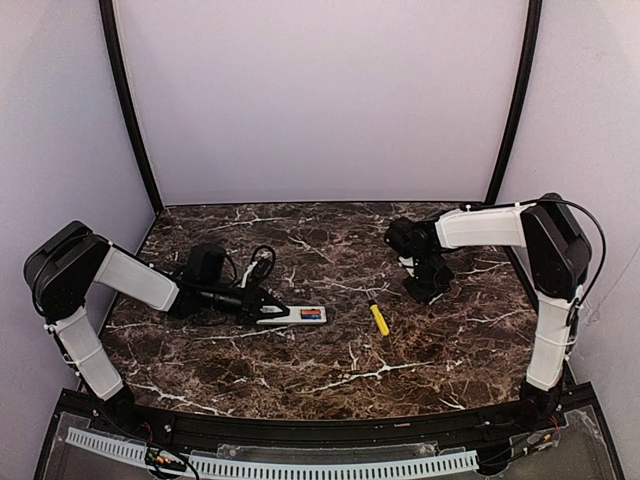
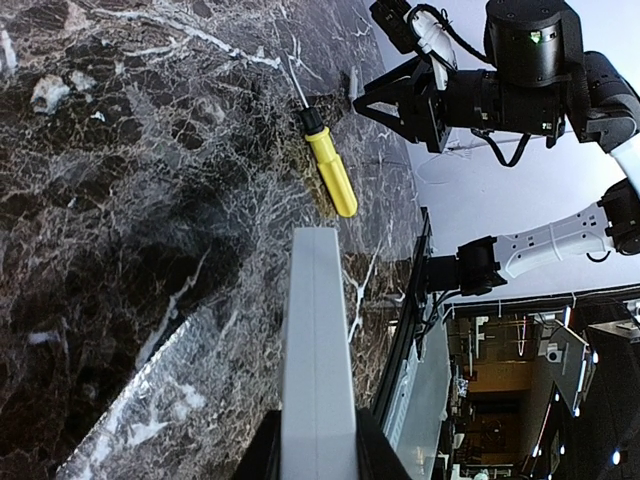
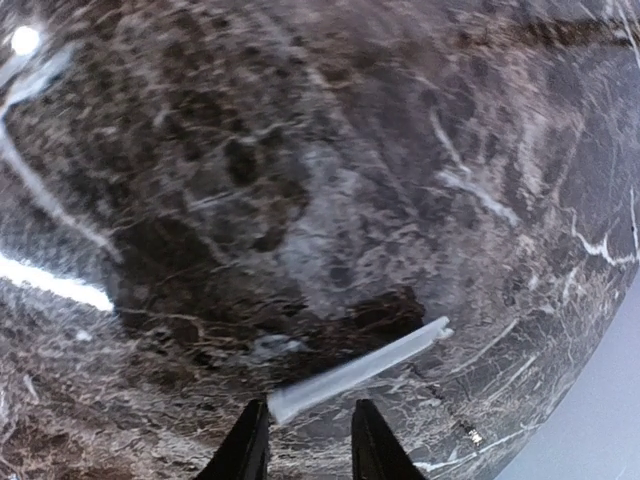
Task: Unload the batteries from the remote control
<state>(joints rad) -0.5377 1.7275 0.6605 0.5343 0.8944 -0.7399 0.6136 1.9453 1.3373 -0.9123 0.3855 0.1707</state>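
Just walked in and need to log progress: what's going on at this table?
The left gripper holds one end of the white remote control; its cover is off and the batteries sit in their bay. The right gripper stands open over a small white lid lying on the marble table. A yellow screwdriver lies between the arms, untouched.

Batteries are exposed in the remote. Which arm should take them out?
Probably right. The left gripper is clamped on the remote control, steadying it. The right gripper is off the remote, jaws apart, and the yellow tool lies between it and the batteries.
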